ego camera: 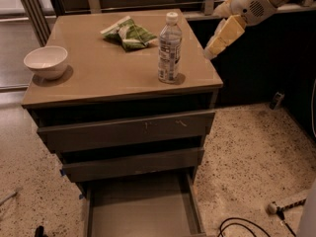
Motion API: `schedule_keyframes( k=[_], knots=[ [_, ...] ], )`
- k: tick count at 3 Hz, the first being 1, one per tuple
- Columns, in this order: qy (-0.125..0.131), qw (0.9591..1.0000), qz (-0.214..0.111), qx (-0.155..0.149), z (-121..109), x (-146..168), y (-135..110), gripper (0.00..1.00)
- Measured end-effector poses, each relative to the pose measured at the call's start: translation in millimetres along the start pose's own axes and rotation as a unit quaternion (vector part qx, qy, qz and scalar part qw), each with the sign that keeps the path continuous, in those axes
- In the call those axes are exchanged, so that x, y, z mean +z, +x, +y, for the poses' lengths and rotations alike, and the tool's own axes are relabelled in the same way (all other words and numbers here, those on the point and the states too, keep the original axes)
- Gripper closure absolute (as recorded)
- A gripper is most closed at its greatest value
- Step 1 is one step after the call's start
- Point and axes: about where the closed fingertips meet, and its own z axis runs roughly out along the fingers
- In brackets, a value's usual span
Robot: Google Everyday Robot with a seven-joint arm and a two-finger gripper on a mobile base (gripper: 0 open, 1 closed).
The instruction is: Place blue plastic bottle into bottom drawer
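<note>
Your blue plastic bottle (169, 48) stands upright on the cabinet top (98, 75) near its right front corner, long axis vertical, white cap up. The print on its pale label is unreadable. The bottom drawer (140, 206) is pulled out below. Your gripper (217, 44) hangs above the top's right edge, apart from the bottle. It is wide open.
</note>
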Motion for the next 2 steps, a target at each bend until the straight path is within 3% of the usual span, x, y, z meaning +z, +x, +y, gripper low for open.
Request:
schedule_keyframes(
  k=[2],
  knots=[
    [0.014, 0.9996, -0.025, -0.004, -6.0, 1.6, -7.8, 0.0]
  ],
)
